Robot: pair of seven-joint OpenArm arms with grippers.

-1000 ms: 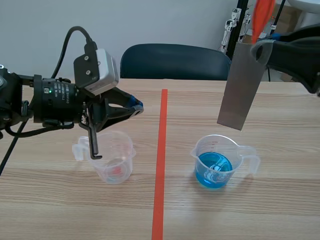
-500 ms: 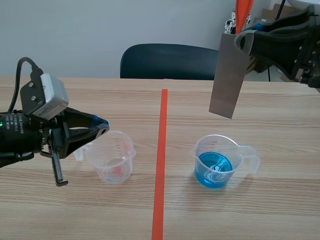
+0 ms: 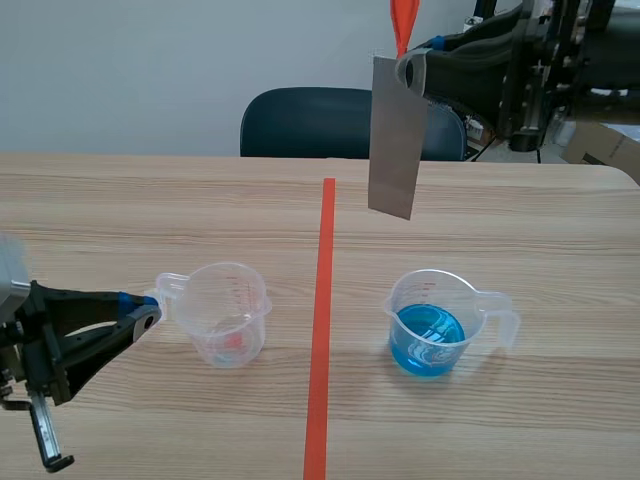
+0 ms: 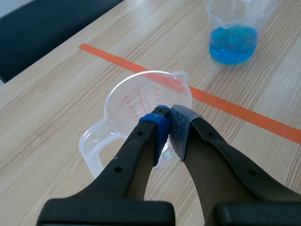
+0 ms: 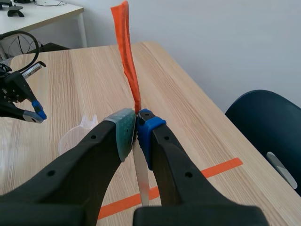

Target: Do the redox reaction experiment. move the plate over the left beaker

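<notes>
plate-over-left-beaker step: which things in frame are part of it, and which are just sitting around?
In the job:
- grey plate, hanging from the right gripper, which is shut on its upper end
- clear left beaker

Sitting around:
- beaker of blue liquid
- left gripper, shut on nothing, by the left beaker's handle
- dark chair

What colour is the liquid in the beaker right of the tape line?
The liquid is bright blue, clearest in the scene view.

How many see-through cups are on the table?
2. One clear plastic beaker stands left of the orange tape line; a beaker of blue liquid stands right of it. None seems hidden.
</notes>
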